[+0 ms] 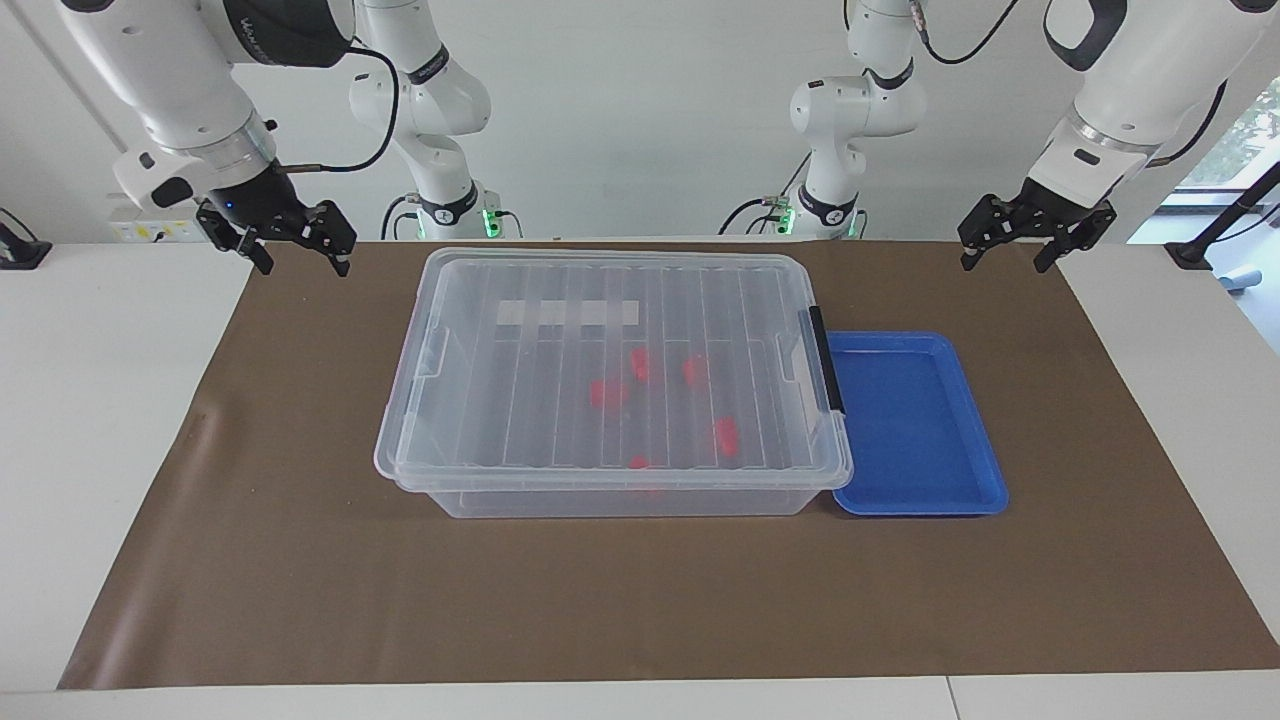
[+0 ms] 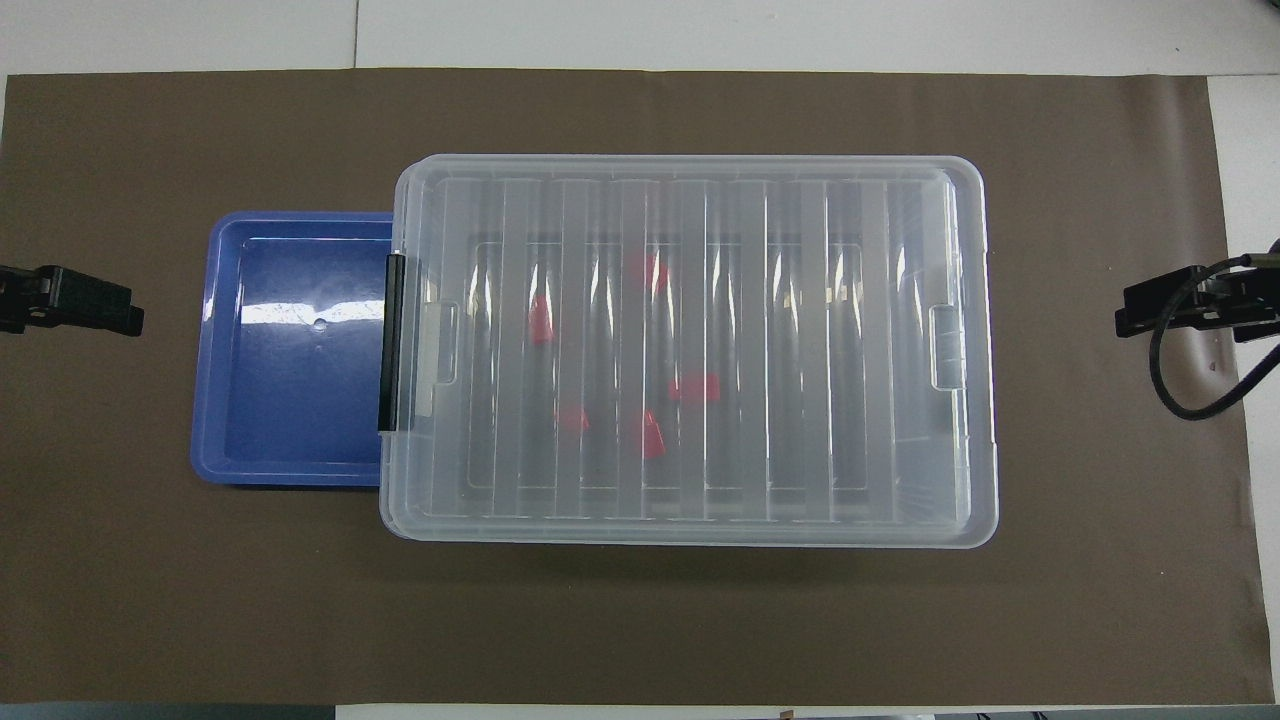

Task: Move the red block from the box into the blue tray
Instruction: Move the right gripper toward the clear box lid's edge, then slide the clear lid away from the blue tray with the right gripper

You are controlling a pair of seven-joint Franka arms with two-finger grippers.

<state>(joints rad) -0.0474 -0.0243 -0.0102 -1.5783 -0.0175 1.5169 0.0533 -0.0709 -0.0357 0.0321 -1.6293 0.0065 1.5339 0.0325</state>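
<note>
You have the large clear plastic box (image 1: 612,385) shut under its ribbed see-through lid (image 2: 690,345), black clip handle (image 1: 826,360) at the end that touches the shallow bright blue plastic tray (image 1: 915,425), so the carry from box to tray will be short. Five small red plastic blocks (image 1: 725,437) lie scattered on the box floor, seen through the lid; none is in the tray, which lies bare. Judged from this, the lid must come off first. Your left end effector (image 1: 1035,240) hangs released, fingers apart, over the brown mat (image 1: 300,560) on the tabletop (image 1: 110,400), toward the tray end of the box. Your right end effector (image 1: 290,240), likewise spread and holding nothing, waits past the box's unclipped end.
</note>
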